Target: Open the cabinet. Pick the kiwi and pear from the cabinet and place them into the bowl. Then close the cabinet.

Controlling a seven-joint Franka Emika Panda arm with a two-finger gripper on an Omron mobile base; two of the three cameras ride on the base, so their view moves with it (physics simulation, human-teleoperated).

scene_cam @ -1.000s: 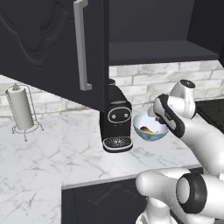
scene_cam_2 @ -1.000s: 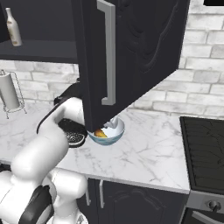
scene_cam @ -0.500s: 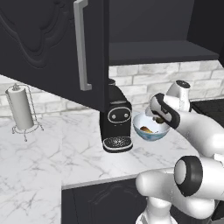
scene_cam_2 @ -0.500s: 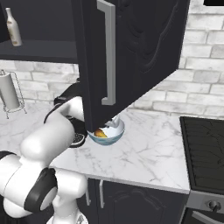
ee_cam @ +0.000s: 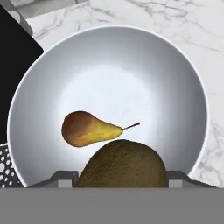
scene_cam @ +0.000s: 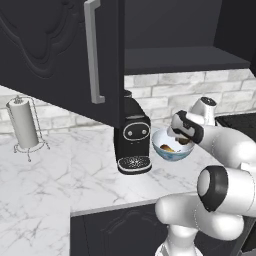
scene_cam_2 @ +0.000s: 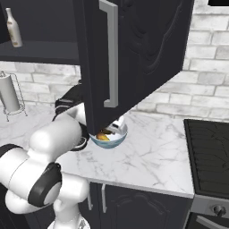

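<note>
Claw: my gripper (ee_cam: 122, 186) holds the kiwi (ee_cam: 123, 164) over the bowl (ee_cam: 192, 87) | Change: arm has swung a bit closer to me, grip unchanged | Pear (ee_cam: 89, 129) lies inside | Left: drop kiwi, shut cabinet (scene_cam: 60, 55).

Even, bright rendered light throughout, sharp focus, a soft sheen inside the bowl (ee_cam: 131, 65), faint shadows.

Yellow-and-russet pear (ee_cam: 89, 130), brown fuzzy kiwi (ee_cam: 122, 165), pale white bowl (ee_cam: 175, 74), grey-veined white marble counter (scene_cam: 60, 175).
</note>
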